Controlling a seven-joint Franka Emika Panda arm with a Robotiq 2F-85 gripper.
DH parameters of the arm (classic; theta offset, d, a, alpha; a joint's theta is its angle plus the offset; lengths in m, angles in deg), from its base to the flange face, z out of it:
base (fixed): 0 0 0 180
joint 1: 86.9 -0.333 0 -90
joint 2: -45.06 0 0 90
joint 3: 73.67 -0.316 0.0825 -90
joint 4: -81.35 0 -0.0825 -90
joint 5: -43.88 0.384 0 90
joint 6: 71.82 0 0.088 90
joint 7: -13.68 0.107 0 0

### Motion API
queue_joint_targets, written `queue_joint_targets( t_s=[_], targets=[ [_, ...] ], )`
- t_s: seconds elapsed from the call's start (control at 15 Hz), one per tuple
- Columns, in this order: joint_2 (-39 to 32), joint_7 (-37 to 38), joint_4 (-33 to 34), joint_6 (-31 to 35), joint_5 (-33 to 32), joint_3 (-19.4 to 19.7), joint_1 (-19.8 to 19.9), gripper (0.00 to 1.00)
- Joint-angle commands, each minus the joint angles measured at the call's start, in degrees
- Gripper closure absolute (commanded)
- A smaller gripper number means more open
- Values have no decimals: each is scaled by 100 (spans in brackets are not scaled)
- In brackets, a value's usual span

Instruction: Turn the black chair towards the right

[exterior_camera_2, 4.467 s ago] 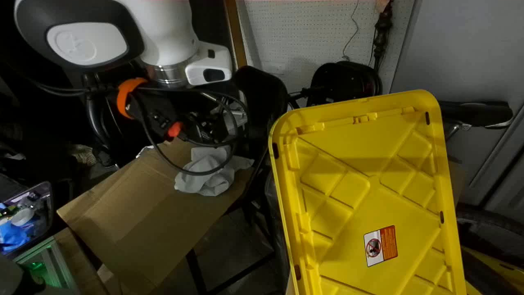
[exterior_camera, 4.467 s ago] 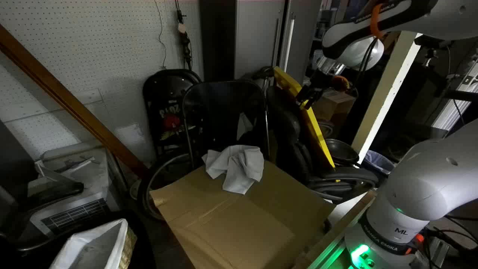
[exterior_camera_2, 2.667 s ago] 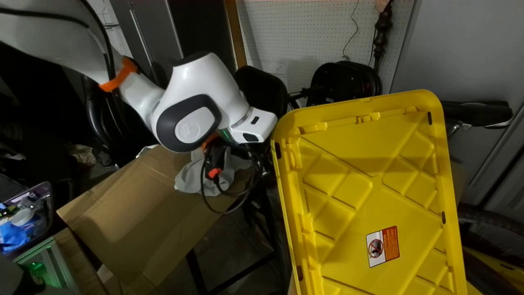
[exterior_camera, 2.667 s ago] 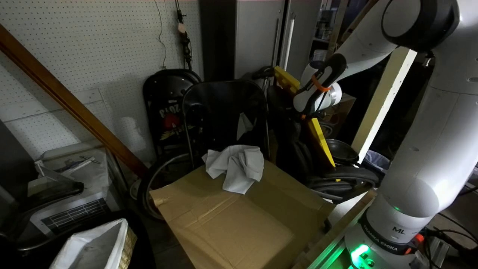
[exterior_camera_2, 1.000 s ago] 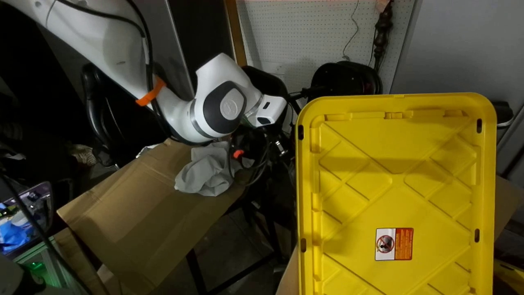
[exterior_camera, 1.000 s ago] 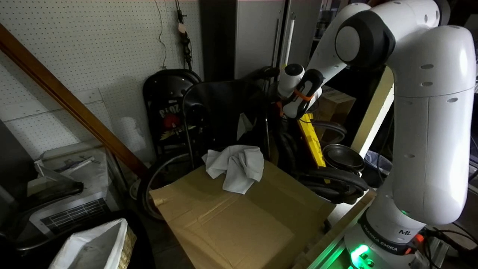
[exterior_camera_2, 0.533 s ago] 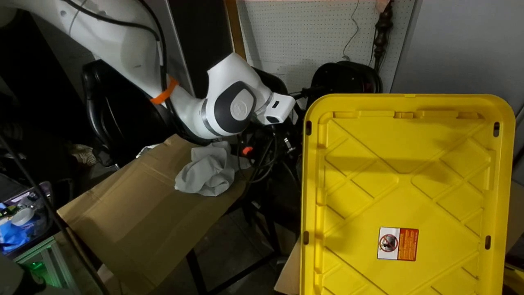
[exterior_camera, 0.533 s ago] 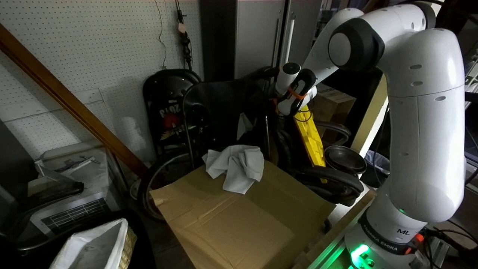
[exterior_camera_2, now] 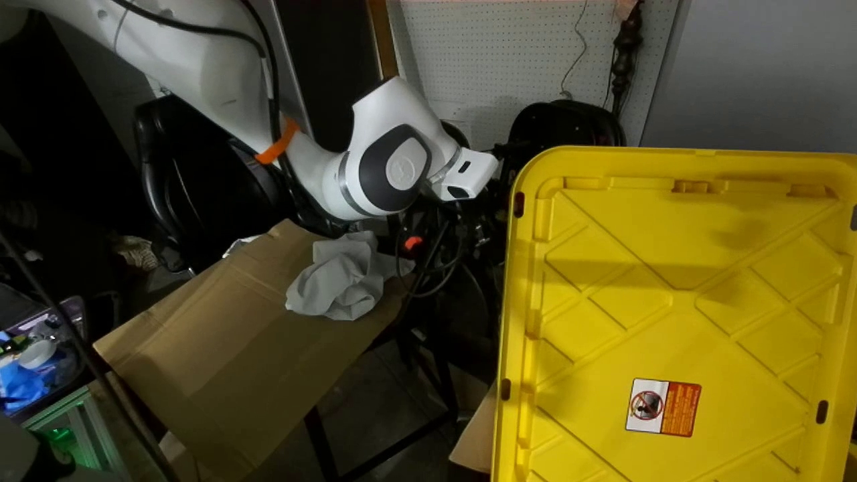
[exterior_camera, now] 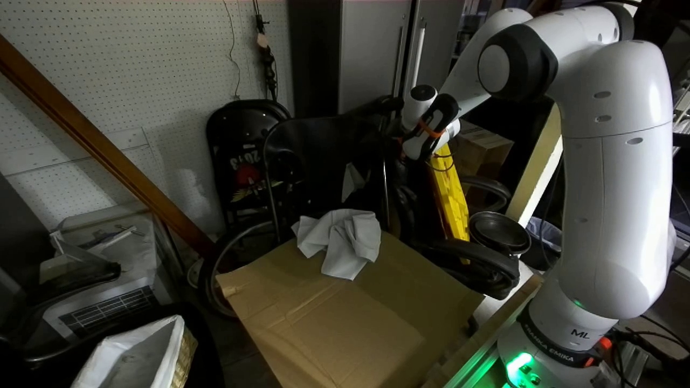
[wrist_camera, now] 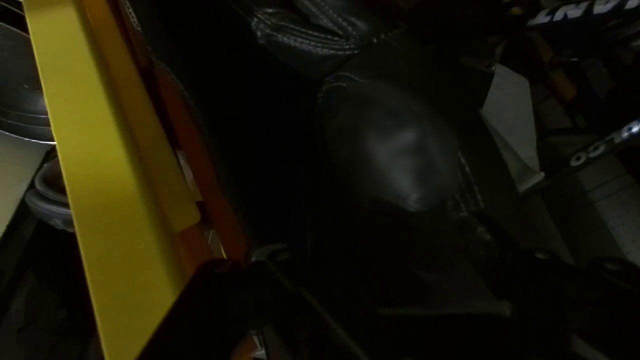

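Observation:
The black chair (exterior_camera: 415,215) has a padded leather back with a bright yellow ribbed lid leaning against it. In an exterior view, the yellow lid (exterior_camera_2: 676,301) fills the right side and faces the camera. In the wrist view, the dark leather back (wrist_camera: 400,145) lies ahead of the gripper, with the yellow edge (wrist_camera: 110,185) along the left. My gripper (wrist_camera: 407,260) is at the chair's upper back. Its dim fingers look spread apart, with black leather between and beyond them; contact is too dark to tell. The arm and hand (exterior_camera: 426,126) mostly hide the gripper in an exterior view.
A black folding chair (exterior_camera: 323,156) stands behind the cardboard sheet (exterior_camera: 345,323), which bears a grey cloth (exterior_camera: 345,242). Chair armrests (exterior_camera: 474,256), black pans (exterior_camera: 498,231), a carton (exterior_camera: 482,151) and a white post (exterior_camera: 539,167) are close on the robot's side. Folded chairs (exterior_camera: 245,161) lean on the wall.
My arm has come in over the chair's upper back. The chair has turned: the yellow lid has swung rightward, more square to an exterior camera, and the chair's far armrest has come into view.

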Motion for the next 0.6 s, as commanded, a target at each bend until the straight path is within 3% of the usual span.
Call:
queue_joint_targets(
  t_s=[0.0,0.4,0.47,0.53],
  targets=[
    [218,-307,-46,-485,-8,-99,87,0],
    [293,-1185,-96,-572,242,-267,103,0],
    [278,-1314,-78,-577,291,-320,134,10],
    [249,-1403,-66,-536,344,-345,145,26]
  ],
)
